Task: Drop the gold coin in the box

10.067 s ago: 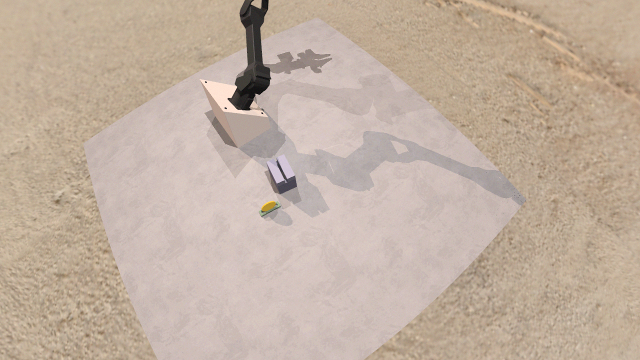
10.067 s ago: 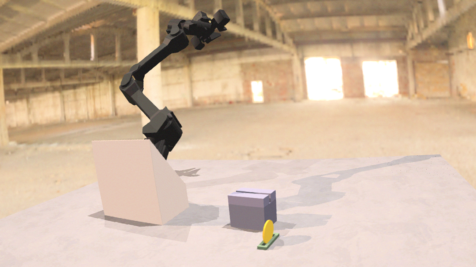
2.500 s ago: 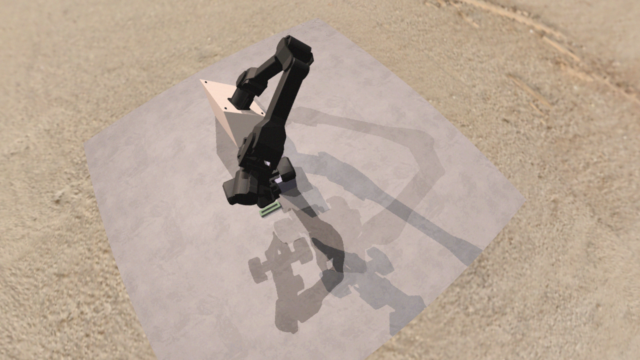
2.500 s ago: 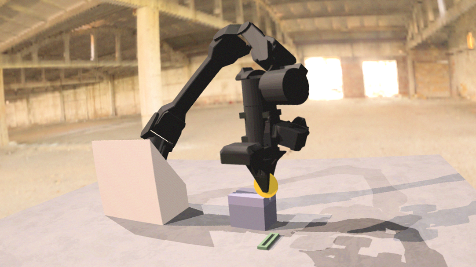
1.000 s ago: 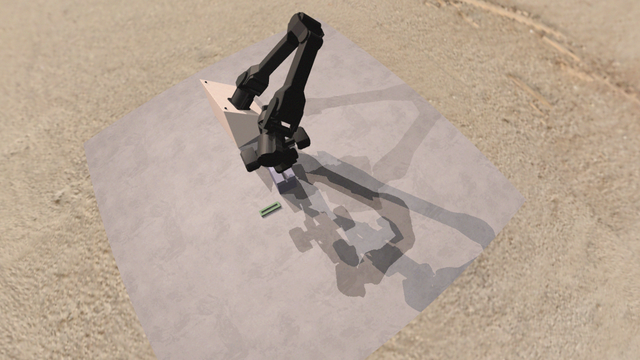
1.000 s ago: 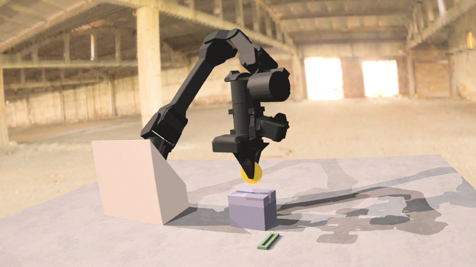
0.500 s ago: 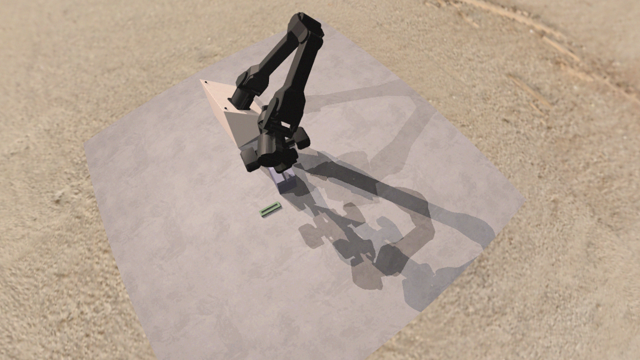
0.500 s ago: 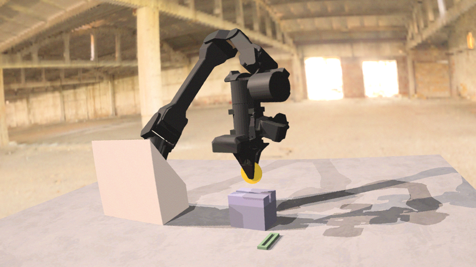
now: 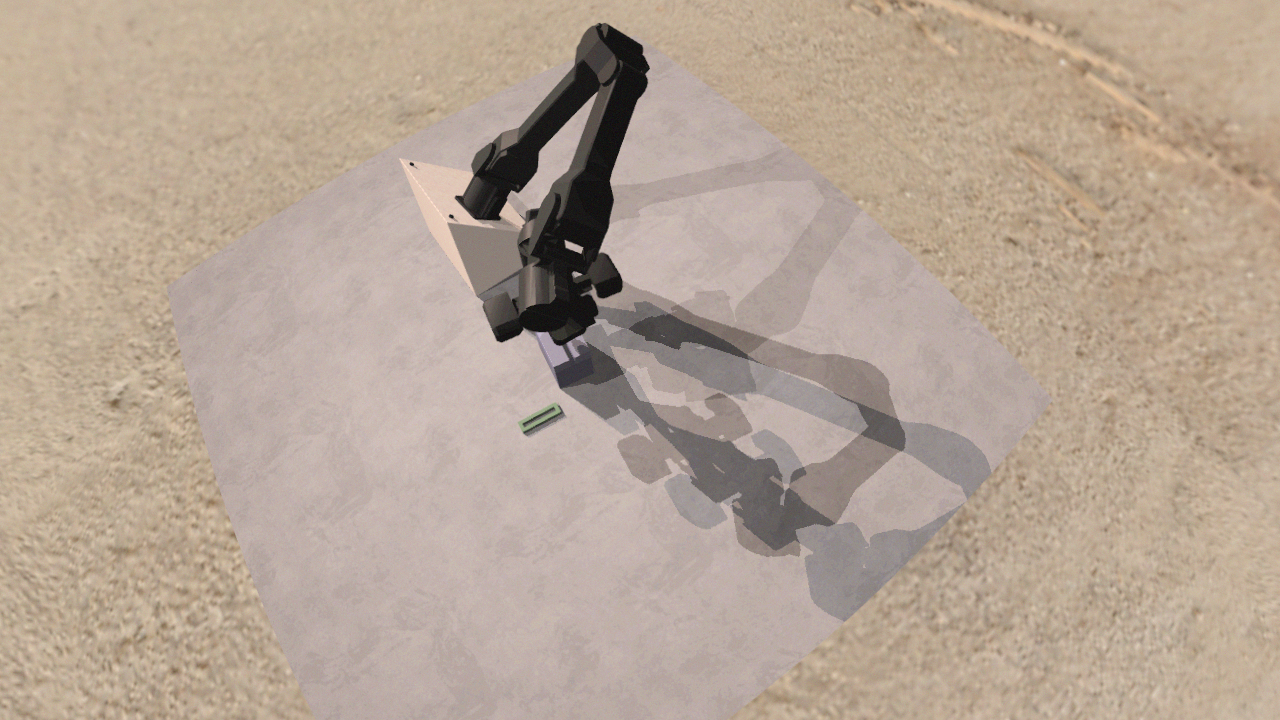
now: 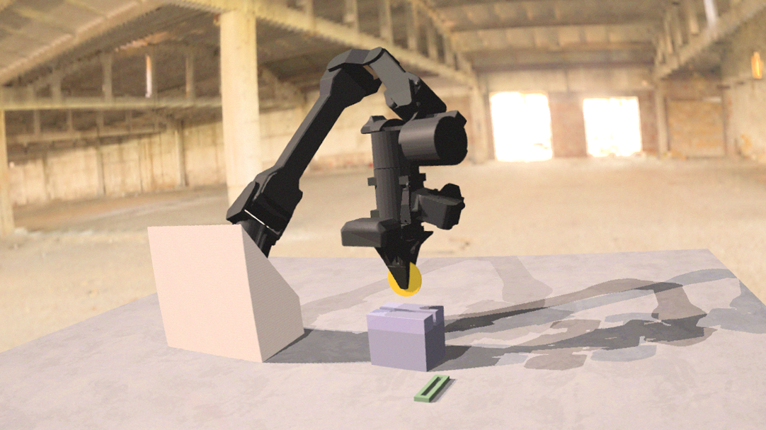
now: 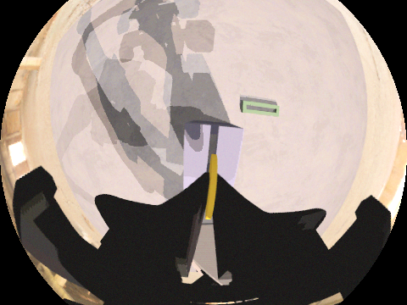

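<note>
My gripper [image 10: 405, 284] [image 11: 210, 177] is shut on the gold coin [image 10: 414, 279] [image 11: 214, 164], which stands on edge between the fingertips. The coin is held a little above the lid of the box [image 9: 572, 368] [image 10: 397, 347] [image 11: 230, 146], which looks pale purple-grey. In the wrist view the coin's edge overlaps the near part of the dark slot [image 11: 214, 140] and runs nearly in line with it, with a slight tilt. The fingers hide the near end of the slot. The green holder [image 9: 526, 429] [image 10: 421, 399] [image 11: 259, 113] lies empty beside the box. In the top view the arm hides the coin.
The pale wedge-shaped base block [image 9: 487, 259] [image 10: 205, 290] of the arm stands close to the box, on the side away from the holder. Shadows of the arm fall across the table top [image 9: 402, 537] [image 10: 163, 394] and part of the box.
</note>
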You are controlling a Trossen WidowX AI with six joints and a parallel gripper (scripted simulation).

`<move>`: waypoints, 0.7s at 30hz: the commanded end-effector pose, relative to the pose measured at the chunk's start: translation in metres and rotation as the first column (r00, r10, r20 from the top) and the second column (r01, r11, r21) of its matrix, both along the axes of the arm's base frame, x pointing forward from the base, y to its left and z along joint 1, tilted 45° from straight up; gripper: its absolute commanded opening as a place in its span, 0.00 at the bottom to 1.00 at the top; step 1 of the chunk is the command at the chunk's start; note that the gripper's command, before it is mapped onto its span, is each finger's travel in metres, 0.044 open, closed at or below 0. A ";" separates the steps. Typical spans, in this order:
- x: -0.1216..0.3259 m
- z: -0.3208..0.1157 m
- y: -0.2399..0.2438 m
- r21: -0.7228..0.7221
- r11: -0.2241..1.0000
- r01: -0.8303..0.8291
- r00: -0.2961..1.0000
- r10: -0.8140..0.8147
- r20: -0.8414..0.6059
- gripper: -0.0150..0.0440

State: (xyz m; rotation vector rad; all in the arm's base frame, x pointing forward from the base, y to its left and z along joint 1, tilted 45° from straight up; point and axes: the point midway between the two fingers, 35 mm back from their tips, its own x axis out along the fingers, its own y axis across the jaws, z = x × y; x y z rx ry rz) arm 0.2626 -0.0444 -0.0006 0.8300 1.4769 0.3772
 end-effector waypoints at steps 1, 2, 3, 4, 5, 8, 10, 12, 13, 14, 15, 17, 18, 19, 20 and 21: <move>-0.002 -0.001 0.000 0.005 1.000 0.000 1.000 0.000 -0.002 0.25; -0.002 -0.001 0.000 0.005 1.000 -0.001 1.000 0.001 -0.001 0.25; -0.003 -0.001 0.000 0.004 1.000 -0.002 1.000 0.002 0.000 0.25; -0.003 -0.001 0.000 0.004 1.000 -0.002 1.000 0.002 0.000 0.25; -0.003 -0.001 0.000 0.004 1.000 -0.003 1.000 0.003 0.001 0.25; -0.003 -0.001 0.000 0.004 1.000 -0.006 1.000 0.006 0.004 0.25; -0.003 -0.001 0.001 0.004 1.000 -0.007 1.000 0.007 0.004 0.25; -0.002 -0.001 0.000 0.003 1.000 -0.005 1.000 0.004 0.004 0.25; -0.002 -0.001 0.000 0.002 1.000 -0.003 1.000 0.003 0.004 0.25; -0.001 -0.001 -0.001 0.001 1.000 -0.002 1.000 0.002 0.004 0.25; -0.001 -0.001 -0.001 0.001 1.000 -0.002 1.000 0.002 0.004 0.25; -0.001 -0.001 -0.001 0.001 1.000 -0.002 1.000 0.002 0.004 0.25; -0.001 -0.001 -0.001 0.001 1.000 -0.002 1.000 0.002 0.004 0.25; -0.001 -0.001 -0.001 0.001 1.000 -0.002 1.000 0.002 0.004 0.25; -0.001 -0.001 0.000 0.001 1.000 -0.002 1.000 0.002 0.004 0.25; -0.001 -0.001 0.000 0.001 1.000 -0.002 1.000 0.002 0.004 0.25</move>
